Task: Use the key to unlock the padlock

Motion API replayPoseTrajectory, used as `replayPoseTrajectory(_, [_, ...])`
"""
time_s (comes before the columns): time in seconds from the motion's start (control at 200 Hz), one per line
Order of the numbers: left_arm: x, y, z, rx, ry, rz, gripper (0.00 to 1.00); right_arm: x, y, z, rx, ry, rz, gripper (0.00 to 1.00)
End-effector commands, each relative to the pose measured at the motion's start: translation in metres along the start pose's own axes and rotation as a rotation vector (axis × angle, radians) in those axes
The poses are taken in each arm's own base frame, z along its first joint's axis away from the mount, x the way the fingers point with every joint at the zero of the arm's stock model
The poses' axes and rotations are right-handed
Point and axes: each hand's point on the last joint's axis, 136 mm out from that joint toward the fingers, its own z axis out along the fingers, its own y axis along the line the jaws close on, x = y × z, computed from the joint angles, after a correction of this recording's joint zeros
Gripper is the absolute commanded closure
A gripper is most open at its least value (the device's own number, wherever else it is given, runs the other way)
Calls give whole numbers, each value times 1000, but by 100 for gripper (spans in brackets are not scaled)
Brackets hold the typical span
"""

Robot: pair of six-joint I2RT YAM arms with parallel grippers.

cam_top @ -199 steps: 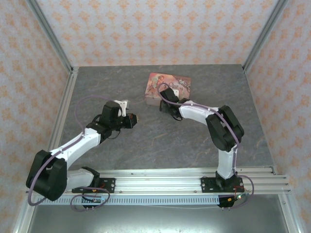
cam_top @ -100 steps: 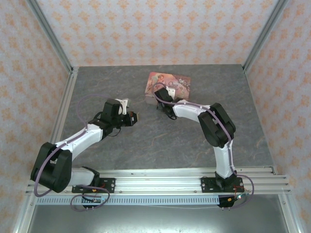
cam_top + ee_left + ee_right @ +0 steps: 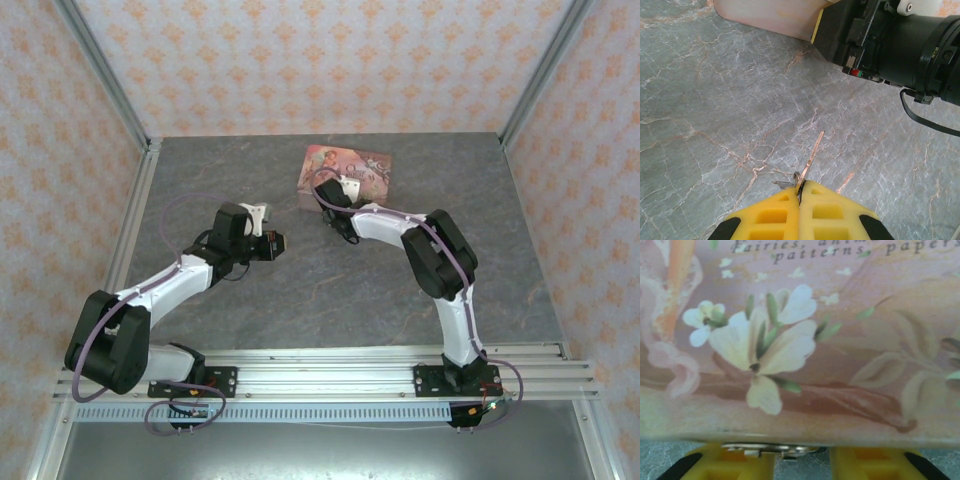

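Note:
My left gripper (image 3: 801,184) is shut on the key (image 3: 812,150), a thin coppery blade that sticks out forward over the grey table, with a small ring (image 3: 796,177) at its base. From above, this gripper (image 3: 277,243) hovers left of the right arm's wrist. My right gripper (image 3: 802,456) stands open, pressed up against the near side of the pink illustrated tin (image 3: 805,340). A flat silvery metal piece (image 3: 767,448) lies at the tin's lower edge, over the left finger (image 3: 740,461). No teal padlock shows; it is hidden.
The pink tin (image 3: 345,160) sits at the back middle of the grey marbled table (image 3: 300,290). The right arm's black wrist (image 3: 910,45) lies just ahead of the key. Patterned walls and metal posts enclose the table.
The right arm has stretched further left and back, bringing its gripper up against the tin's near side. The left gripper shifted slightly back, then held still with the key.

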Motion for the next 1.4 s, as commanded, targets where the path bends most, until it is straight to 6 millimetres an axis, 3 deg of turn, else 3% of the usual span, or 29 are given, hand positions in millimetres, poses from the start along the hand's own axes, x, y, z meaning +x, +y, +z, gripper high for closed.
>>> replayPoseTrajectory(0.0, [-2, 1, -3, 14, -15, 34, 100, -8, -2, 3, 46, -39, -15, 70])
replayPoseTrajectory(0.245, [4, -2, -11, 18, -8, 72, 100, -9, -3, -3, 25, -46, -37, 87])
replayPoseTrajectory(0.556, [18, -12, -19, 98, -16, 87, 100, -1, 3, -43, -121, 18, -98, 98])
replayPoseTrajectory(0.846, [40, -18, -27, 138, -42, 126, 100, 26, 10, -81, -273, 181, -85, 100])
replayPoseTrajectory(1.051, [50, -44, -25, 207, -89, 217, 100, 36, 20, -116, -387, 292, -55, 100])
replayPoseTrajectory(1.396, [31, -74, -10, 327, -176, 208, 100, 26, 30, -167, -494, 383, -14, 100])
